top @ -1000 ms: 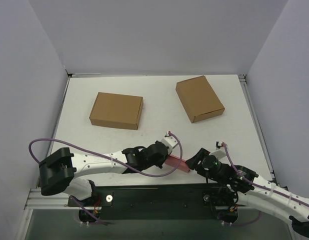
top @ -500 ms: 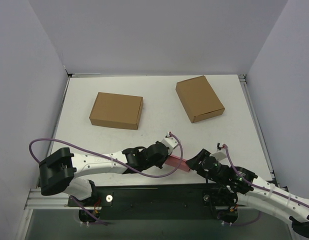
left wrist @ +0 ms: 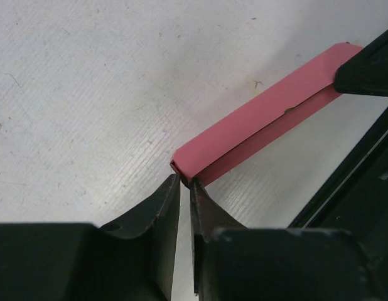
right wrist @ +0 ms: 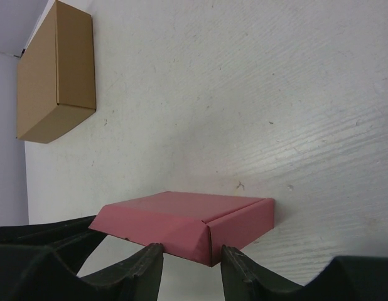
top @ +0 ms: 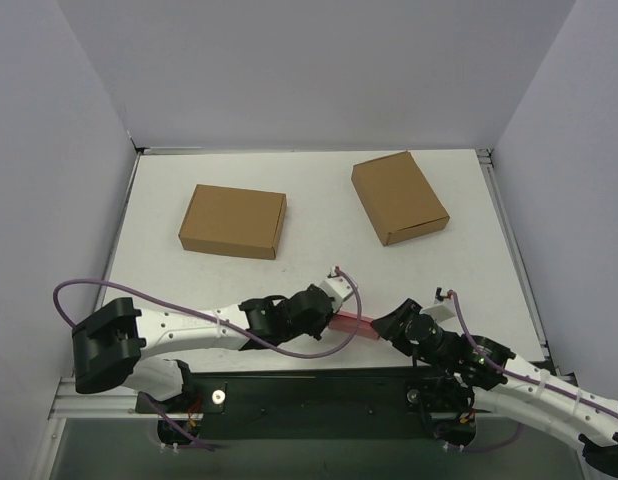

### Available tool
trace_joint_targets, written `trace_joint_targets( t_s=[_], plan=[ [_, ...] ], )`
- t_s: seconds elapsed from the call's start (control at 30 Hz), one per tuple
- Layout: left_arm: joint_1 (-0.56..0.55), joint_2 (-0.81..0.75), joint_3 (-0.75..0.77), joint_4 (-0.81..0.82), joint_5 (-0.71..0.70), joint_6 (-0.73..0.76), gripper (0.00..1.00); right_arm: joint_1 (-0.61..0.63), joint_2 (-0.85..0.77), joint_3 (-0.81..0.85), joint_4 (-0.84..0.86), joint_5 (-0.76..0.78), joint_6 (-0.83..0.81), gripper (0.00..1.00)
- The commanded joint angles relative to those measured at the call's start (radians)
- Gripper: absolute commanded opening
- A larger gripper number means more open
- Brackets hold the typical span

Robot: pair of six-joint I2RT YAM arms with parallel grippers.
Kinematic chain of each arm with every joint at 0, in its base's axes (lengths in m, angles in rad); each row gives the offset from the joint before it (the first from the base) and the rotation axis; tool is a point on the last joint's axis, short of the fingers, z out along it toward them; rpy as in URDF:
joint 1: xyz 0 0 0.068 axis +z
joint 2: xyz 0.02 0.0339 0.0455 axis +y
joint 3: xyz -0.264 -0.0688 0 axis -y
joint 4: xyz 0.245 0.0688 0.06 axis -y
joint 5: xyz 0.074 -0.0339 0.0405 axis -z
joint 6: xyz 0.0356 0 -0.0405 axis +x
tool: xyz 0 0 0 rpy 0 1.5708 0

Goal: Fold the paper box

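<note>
The pink box (top: pixel 351 324) is held slim and folded above the table (top: pixel 319 270), close to its near edge and just beyond the black rail (top: pixel 319 385), with a gripper at each end. The left gripper (left wrist: pixel 183 182) meets its left end with jaws nearly together, only a thin slit between them; I cannot tell whether they pinch the card. The right gripper (right wrist: pixel 191 248) has its jaws closed on the other corner, holding it. A brown box (top: pixel 233 221) and a second brown box (top: pixel 399 197) sit farther back, well apart from both arms.
</note>
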Motion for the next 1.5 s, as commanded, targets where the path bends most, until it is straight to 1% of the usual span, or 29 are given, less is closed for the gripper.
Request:
trace_joint_targets(
  t_s=[0.0,0.13,0.23,0.3,0.43,0.5,0.53,0.6,0.63,0.73,0.8,0.9,1.03,1.17,1.3,1.47],
  plan=[
    [-0.008,-0.036,-0.038,-0.063,0.040,0.020,0.26,0.006,0.015,-0.031,-0.091,0.023,-0.001,0.41],
    [-0.008,-0.054,-0.036,-0.060,0.051,0.034,0.32,0.007,0.022,-0.028,-0.091,0.029,-0.001,0.41],
    [-0.007,-0.058,-0.035,-0.054,0.063,0.045,0.31,0.007,0.027,-0.020,-0.091,0.037,-0.002,0.41],
    [-0.005,-0.058,-0.033,-0.053,0.071,0.053,0.25,0.007,0.032,-0.014,-0.092,0.045,-0.007,0.41],
    [0.009,-0.047,-0.027,-0.034,0.105,0.063,0.19,0.007,0.047,0.006,-0.092,0.057,-0.016,0.41],
    [0.025,-0.045,-0.027,-0.028,0.132,0.066,0.13,0.007,0.059,0.017,-0.091,0.063,-0.028,0.41],
    [0.033,-0.044,-0.027,-0.026,0.138,0.065,0.06,0.007,0.065,0.030,-0.092,0.064,-0.030,0.43],
    [0.048,-0.041,-0.025,-0.029,0.155,0.065,0.00,0.007,0.075,0.044,-0.091,0.064,-0.042,0.47],
    [0.062,-0.042,-0.024,-0.031,0.166,0.065,0.00,0.006,0.076,0.050,-0.092,0.068,-0.045,0.53],
    [0.078,-0.045,-0.024,-0.031,0.184,0.072,0.00,0.006,0.068,0.074,-0.091,0.080,-0.059,0.62],
    [0.082,-0.042,-0.024,-0.031,0.191,0.079,0.00,0.004,0.065,0.096,-0.092,0.086,-0.065,0.65],
    [0.085,-0.035,-0.018,-0.029,0.198,0.082,0.00,0.003,0.062,0.121,-0.091,0.101,-0.070,0.67],
    [0.085,-0.024,-0.012,-0.031,0.203,0.083,0.00,-0.016,0.044,0.133,-0.089,0.121,-0.082,0.64],
    [0.087,-0.019,-0.010,-0.029,0.203,0.080,0.00,-0.054,0.050,0.135,-0.086,0.092,-0.099,0.63],
    [0.085,-0.008,0.001,-0.039,0.200,0.079,0.00,-0.046,0.058,0.120,-0.077,0.042,-0.087,0.58],
    [0.085,0.015,0.022,-0.068,0.180,0.071,0.00,-0.030,-0.001,0.077,-0.077,0.015,-0.047,0.55]
  ],
)
